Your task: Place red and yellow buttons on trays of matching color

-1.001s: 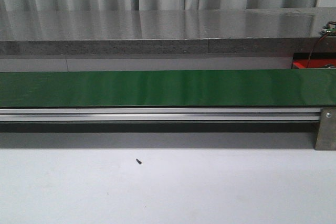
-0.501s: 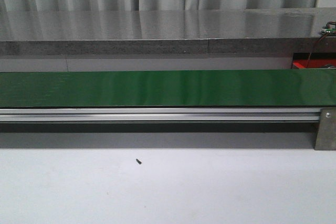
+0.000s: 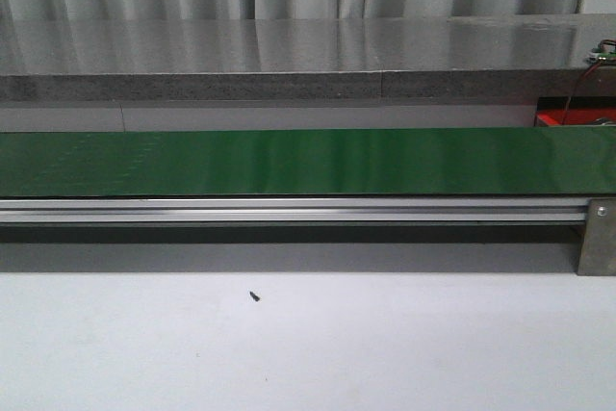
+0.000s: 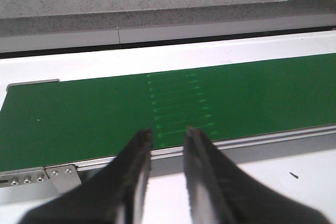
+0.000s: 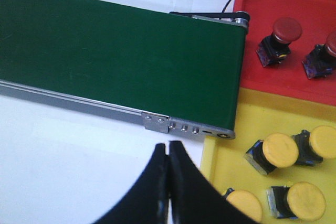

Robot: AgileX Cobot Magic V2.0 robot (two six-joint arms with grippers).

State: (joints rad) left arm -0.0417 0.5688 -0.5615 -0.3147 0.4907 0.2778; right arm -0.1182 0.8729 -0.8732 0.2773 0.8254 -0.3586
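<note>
Front view shows the white table (image 3: 308, 344) spread across the foreground, with the long green conveyor belt (image 3: 308, 162) running straight from left to right behind it on an aluminium rail (image 3: 289, 210). No button rides on the belt. A tiny dark speck (image 3: 254, 296) lies on the table near the rail.

Right wrist view takes in the belt's end, and just beyond it two trays side by side and touching: the red tray (image 5: 294, 40) farther along and the yellow tray (image 5: 247, 129) nearer the gripper. Two red buttons sit in the red tray, one (image 5: 281, 38) with its mushroom cap tilted up away from its dark body, the other (image 5: 321, 56) cut off by the frame edge. Four yellow buttons lie on their sides in the yellow tray: one (image 5: 273, 152) with its long axis lying roughly across the tray, cap away from the belt, a second (image 5: 316, 144) just beside it, a third (image 5: 296, 201) lower with its cap pointing likewise, and a fourth (image 5: 242, 203) partly hidden behind the fingers.

Right gripper (image 5: 168, 150) hangs over the table at the tray's edge, its fingers pressed together and empty. Left gripper (image 4: 167, 137) hovers at the belt's near rail, fingers slightly spread, holding nothing.
</note>
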